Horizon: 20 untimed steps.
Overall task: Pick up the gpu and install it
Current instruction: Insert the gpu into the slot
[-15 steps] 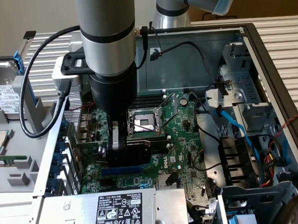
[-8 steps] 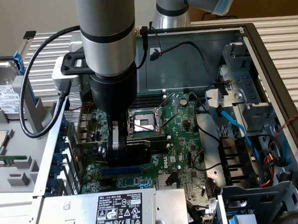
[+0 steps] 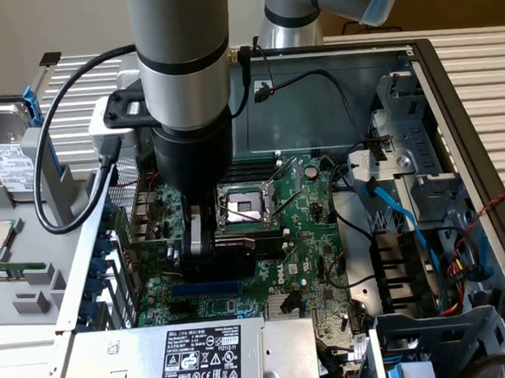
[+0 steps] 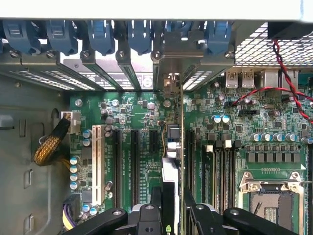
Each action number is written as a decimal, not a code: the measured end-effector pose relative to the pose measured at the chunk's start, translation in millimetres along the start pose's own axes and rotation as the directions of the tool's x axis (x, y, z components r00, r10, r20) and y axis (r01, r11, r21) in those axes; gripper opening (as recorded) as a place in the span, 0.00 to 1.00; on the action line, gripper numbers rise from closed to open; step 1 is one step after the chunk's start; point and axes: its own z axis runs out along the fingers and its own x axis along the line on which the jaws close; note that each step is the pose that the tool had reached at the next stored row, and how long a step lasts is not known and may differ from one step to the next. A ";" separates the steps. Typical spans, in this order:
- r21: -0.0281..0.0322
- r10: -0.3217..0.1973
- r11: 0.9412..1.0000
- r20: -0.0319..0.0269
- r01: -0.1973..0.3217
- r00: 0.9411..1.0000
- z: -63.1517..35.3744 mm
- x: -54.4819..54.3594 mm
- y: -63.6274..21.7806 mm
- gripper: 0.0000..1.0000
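Currently tool clamped on gpu; gpu upright on edge over motherboard expansion slots.

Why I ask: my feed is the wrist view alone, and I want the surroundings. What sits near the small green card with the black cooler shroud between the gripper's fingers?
Observer: In the exterior view, a silver power supply box with a white label lies at the lower edge, close to the gpu held in the gripper.
Operator: Any cables by the arm?
Observer: A black cable loops out from the wrist toward the exterior view's left.
Operator: Anything outside the case?
Observer: A silver hard drive lies there, at the exterior view's left.
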 end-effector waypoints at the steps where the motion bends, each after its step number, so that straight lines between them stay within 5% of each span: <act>1: 0.000 0.000 1.000 0.000 0.000 1.000 0.1 0.0 0.0 0.27; 20: 0.000 -0.002 1.000 0.000 0.002 1.000 -2.5 -0.1 0.0 0.27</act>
